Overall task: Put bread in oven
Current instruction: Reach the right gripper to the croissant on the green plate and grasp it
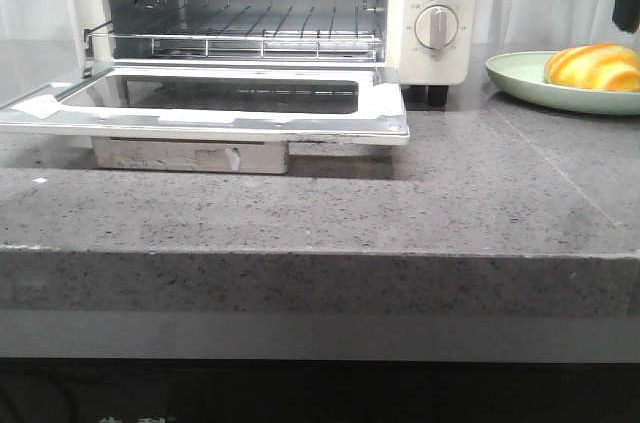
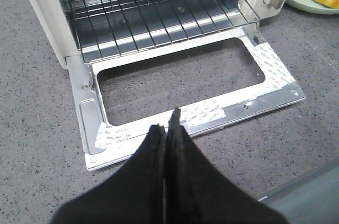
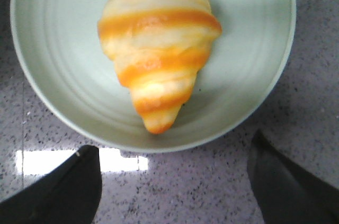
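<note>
Sitting on the pale green plate [image 1: 520,83] near the right edge of the counter [image 1: 320,203], the bread [image 1: 593,67] is lying flat with its long axis running roughly left-right in the front view. In the right wrist view its narrow tip is pointing toward the fingers and the fat end is pointing away. It's glossy golden-yellow with orange-brown stripes crossing it, croissant shaped, sitting a bit off the plate's middle.

The oven [image 1: 435,3] is standing toward the back left of the counter, just beside the plate but not touching it. Its door [image 1: 210,113] is hanging fully open, lying flat toward the front edge, and the wire rack [image 1: 245,28] inside is showing bare. A wide stretch of grey counter is lying open between the door and the front edge.

The right gripper [image 3: 175,181] is hovering over the near rim of the plate with its fingers [image 3: 58,187] spread wide, gripping nothing. The left gripper [image 2: 167,134] is hanging over the door's front lip, fingers pressed together with nothing between them.
</note>
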Tool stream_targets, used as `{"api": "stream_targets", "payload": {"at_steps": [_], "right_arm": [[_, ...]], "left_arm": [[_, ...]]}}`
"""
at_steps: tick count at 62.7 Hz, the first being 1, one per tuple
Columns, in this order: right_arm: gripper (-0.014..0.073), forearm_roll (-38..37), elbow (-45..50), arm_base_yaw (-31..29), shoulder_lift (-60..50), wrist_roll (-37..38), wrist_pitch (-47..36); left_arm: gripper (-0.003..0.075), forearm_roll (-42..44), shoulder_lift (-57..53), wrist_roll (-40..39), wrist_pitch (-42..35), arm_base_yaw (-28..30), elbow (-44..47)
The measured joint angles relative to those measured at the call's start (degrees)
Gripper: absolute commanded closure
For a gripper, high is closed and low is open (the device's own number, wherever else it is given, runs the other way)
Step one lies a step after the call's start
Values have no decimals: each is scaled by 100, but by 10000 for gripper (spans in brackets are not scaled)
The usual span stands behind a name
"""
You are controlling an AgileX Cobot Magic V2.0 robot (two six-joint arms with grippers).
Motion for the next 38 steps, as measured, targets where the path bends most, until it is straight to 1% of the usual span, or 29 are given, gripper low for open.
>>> {"api": "stream_targets", "payload": {"at_steps": [9,16,31,33,36,38], "right_arm": [[12,0,-346,0,456,-13,24],[12,144,-574,-58,782,-64,24],[15,347,-834,-116,1293,-141,24],[29,376,-849,-116,1349,-156,11],[86,443,-860,-116,1410,-193,2],[139,464,-860,-116,1444,-222,2]], "left_arm": [[738,0,0,0,0,0,0],[738,0,0,0,0,0,0],[738,0,0,0,0,0,0],[738,0,0,0,0,0,0],[738,0,0,0,0,0,0],[738,0,0,0,0,0,0]]}}
